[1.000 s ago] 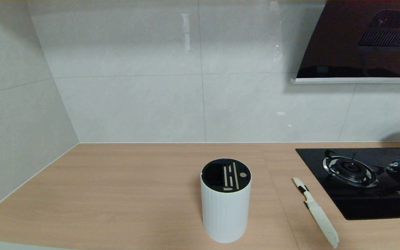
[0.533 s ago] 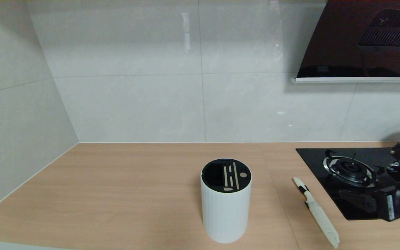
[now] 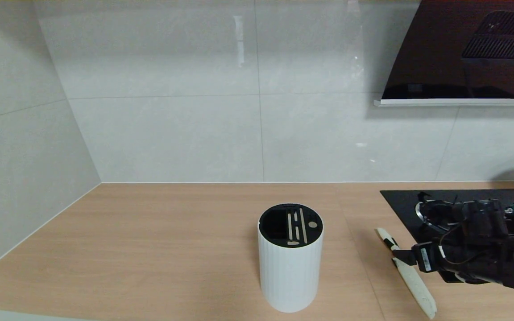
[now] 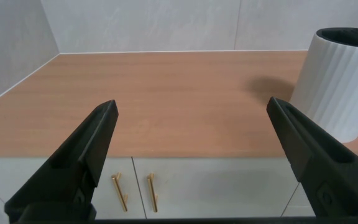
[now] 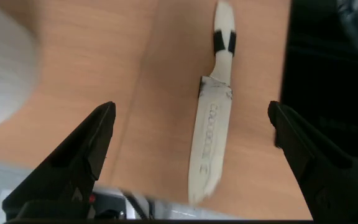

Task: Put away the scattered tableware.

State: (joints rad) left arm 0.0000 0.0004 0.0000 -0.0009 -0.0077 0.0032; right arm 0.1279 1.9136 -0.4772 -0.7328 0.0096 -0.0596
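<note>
- Between white ribbed cylindrical holder [image 3: 289, 272] and black hob [image 3: 400, 200], lying flat: cream knife with black band [image 3: 416, 287].
- Right gripper [image 5: 190, 124] above it, jaws spread.
- Risks nudging knife aside if closed off-centre.

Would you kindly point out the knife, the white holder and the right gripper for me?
knife [image 5: 211, 134], right wrist view, middle of the blade.
white holder [image 3: 289, 272], head view, ribbed side wall.
right gripper [image 5: 190, 112], right wrist view, midway between its open fingertips.
</note>
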